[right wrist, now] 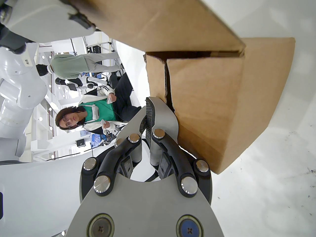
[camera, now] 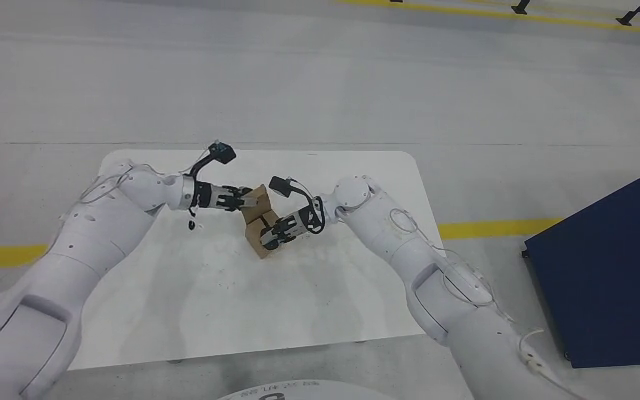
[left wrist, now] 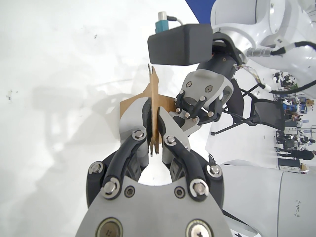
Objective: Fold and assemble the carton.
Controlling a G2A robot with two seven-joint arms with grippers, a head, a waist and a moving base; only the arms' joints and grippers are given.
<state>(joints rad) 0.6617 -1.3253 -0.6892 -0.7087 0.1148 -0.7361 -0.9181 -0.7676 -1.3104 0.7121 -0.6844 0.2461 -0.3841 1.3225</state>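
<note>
A small brown carton (camera: 262, 219) sits partly folded near the middle of the white table (camera: 330, 300). My left gripper (camera: 243, 198) comes in from the left and is shut on an upright flap of the carton (left wrist: 154, 92), which shows edge-on between its fingers (left wrist: 148, 114). My right gripper (camera: 278, 233) is at the carton's near right side. Its fingers (right wrist: 161, 114) are shut with nothing between them, and one finger lies against the carton's wall (right wrist: 209, 99). In the left wrist view the right gripper (left wrist: 190, 114) is just behind the flap.
The table's bare top spreads out on all sides of the carton, with its front edge (camera: 250, 352) toward me. A dark blue block (camera: 600, 270) stands on the floor off the table's right side.
</note>
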